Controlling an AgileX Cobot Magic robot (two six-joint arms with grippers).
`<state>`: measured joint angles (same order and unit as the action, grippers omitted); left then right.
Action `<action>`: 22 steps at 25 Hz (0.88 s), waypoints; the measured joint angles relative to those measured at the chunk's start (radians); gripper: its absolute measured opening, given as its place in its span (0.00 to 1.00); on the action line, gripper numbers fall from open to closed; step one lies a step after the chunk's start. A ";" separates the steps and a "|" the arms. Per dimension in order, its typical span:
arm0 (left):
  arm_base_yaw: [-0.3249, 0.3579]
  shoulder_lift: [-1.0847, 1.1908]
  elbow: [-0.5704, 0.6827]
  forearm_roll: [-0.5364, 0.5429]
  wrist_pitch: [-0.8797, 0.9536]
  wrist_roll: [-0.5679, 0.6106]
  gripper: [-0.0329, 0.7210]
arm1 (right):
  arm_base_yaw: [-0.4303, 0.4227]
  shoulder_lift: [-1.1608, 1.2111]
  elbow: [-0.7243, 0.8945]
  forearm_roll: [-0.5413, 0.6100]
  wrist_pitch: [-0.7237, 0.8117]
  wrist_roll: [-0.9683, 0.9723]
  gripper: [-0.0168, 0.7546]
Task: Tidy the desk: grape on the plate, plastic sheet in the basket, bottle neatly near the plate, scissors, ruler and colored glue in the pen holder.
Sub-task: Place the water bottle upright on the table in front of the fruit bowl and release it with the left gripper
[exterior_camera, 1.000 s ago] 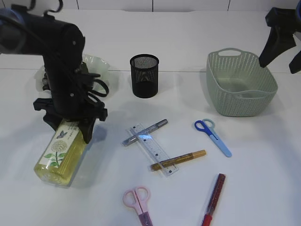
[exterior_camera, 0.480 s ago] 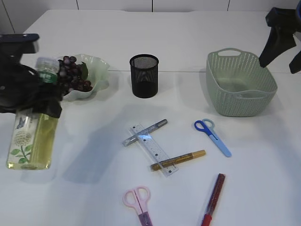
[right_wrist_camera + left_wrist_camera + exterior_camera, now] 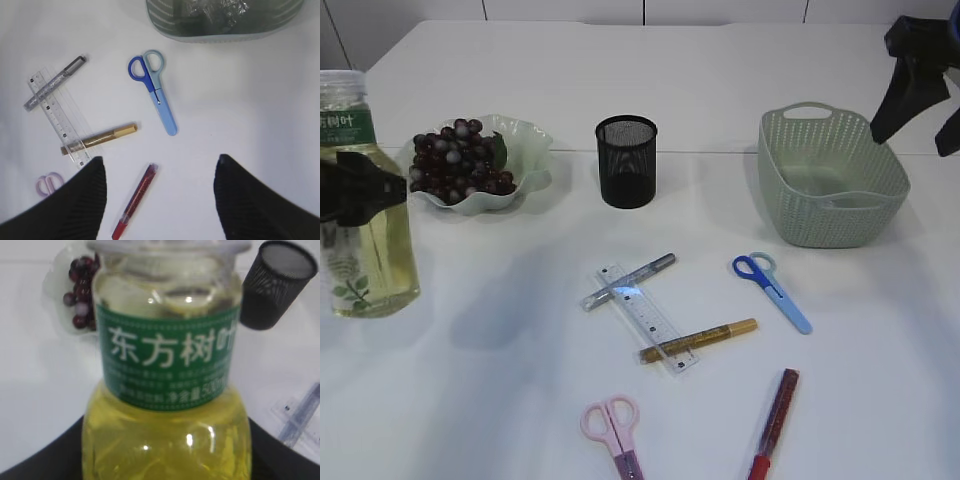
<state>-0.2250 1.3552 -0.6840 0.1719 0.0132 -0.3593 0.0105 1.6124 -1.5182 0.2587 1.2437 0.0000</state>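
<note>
Bare white table [image 3: 520, 350] lies open between the upright yellow-liquid bottle [image 3: 362, 200] and the clear plastic ruler [image 3: 648, 317]. Silver [image 3: 628, 281] and gold glitter-glue pens [image 3: 698, 340] cross that ruler. Open table also separates the black mesh pen holder [image 3: 627, 160] from the green woven basket [image 3: 830, 180].

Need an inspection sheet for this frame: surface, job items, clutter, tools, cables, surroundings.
Surface: white table, shadows only.
Job items: bottle upright at the left edge, in the left tool. Grapes on the plate. Plastic sheet in the basket. Pen holder looks empty. Ruler flat, with silver glue and gold glue lying under it. Red glue, blue scissors and pink scissors loose on the table.
Clutter: nothing seen.
Tools: left tool around the bottle; right tool open, empty, beside the basket.
Cables: nothing seen.
Surroundings: pale wall behind the table.
</note>
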 joint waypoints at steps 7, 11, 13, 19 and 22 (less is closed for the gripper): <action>0.026 0.078 0.072 0.003 -0.452 0.085 0.62 | 0.000 0.000 0.000 0.000 0.000 0.000 0.70; 0.032 0.189 0.072 -0.018 -0.654 0.133 0.62 | 0.000 0.000 0.000 0.000 0.000 -0.010 0.70; 0.032 0.249 0.072 -0.038 -0.747 0.165 0.62 | 0.000 0.000 0.000 0.000 0.000 -0.014 0.70; 0.032 0.449 0.072 -0.150 -1.026 0.241 0.62 | 0.000 0.000 0.000 0.000 0.000 -0.024 0.70; 0.032 0.523 0.072 -0.183 -1.066 0.246 0.62 | 0.000 0.000 0.000 0.000 0.000 -0.026 0.70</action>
<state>-0.1932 1.8782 -0.6118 -0.0107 -1.0532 -0.1133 0.0105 1.6124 -1.5182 0.2587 1.2437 -0.0262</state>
